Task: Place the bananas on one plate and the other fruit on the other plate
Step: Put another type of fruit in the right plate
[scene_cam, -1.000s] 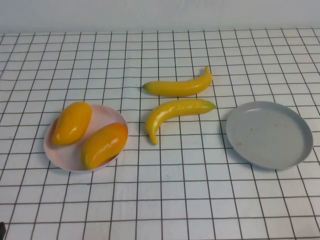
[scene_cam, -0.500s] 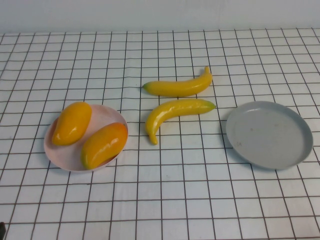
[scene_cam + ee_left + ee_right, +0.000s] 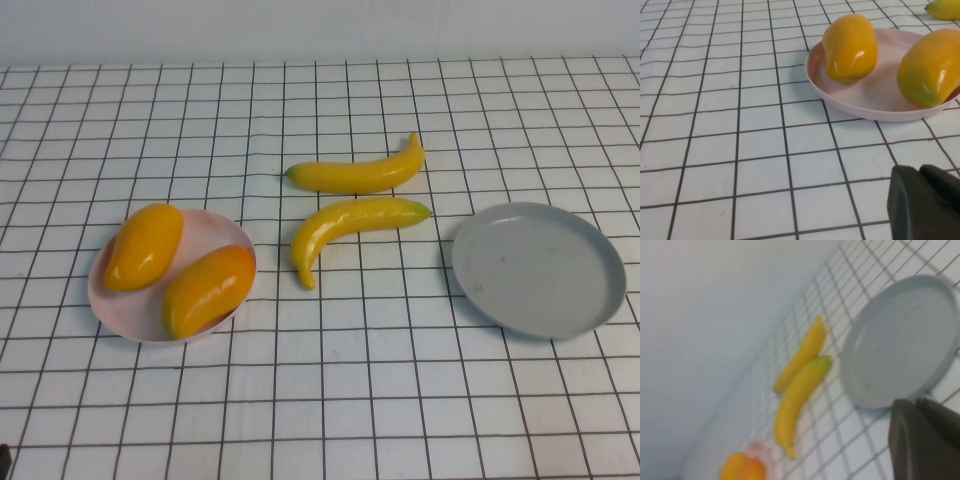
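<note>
The right claw (image 3: 925, 440), pinched together and holding nothing, hangs at the near edge of the grey plate (image 3: 538, 268), out of the high view. Beyond the grey plate, on its pink-plate side, the two bananas (image 3: 350, 205) lie on the checked bench (image 3: 320, 400), just apart from each other, long axes running roughly toward the grey plate. The right arm looks the nearer for them. The left claw (image 3: 927, 202), also pinched together and holding nothing, sits near the pink plate (image 3: 215, 232), where both mango-like fruits (image 3: 180, 268) already rest.
</note>
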`<state>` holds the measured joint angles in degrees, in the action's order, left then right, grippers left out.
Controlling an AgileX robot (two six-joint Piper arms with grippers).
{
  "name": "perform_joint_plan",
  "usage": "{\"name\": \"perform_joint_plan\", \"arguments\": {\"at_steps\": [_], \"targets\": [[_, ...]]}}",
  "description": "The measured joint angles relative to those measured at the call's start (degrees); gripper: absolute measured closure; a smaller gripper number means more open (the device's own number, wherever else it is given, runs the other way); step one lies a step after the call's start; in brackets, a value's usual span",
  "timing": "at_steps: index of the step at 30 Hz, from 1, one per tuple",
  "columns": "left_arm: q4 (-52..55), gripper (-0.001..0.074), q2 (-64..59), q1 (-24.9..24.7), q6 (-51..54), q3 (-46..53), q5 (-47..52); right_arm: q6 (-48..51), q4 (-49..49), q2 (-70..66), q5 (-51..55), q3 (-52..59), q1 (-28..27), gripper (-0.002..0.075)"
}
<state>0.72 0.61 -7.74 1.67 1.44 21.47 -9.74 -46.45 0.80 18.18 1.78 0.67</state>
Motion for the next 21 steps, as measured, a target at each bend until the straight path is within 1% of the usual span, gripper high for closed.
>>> {"name": "perform_joint_plan", "arguments": {"at_steps": [2,4,13,17,21], "targets": [[0.0,0.0737,0.0,0.0,0.0,0.0,0.0,-0.3,-7.0,0.0,-0.7,0.0,0.0,0.0742],[0.0,0.0737,0.0,0.0,0.0,0.0,0.0,-0.3,-8.7,0.0,-1.3,0.0,0.0,0.0742],[0.0,0.0737,0.0,0.0,0.0,0.0,0.0,-0.3,-7.5,0.0,-1.0,0.0,0.0,0.0742],[0.0,0.0737,0.0,0.0,0.0,0.0,0.0,4.9,-6.3,0.0,0.2,0.0,0.0,0.0743],[0.0,0.0737,0.0,0.0,0.0,0.0,0.0,6.4,-5.2,0.0,2.1,-0.2,0.0,0.0742]]}}
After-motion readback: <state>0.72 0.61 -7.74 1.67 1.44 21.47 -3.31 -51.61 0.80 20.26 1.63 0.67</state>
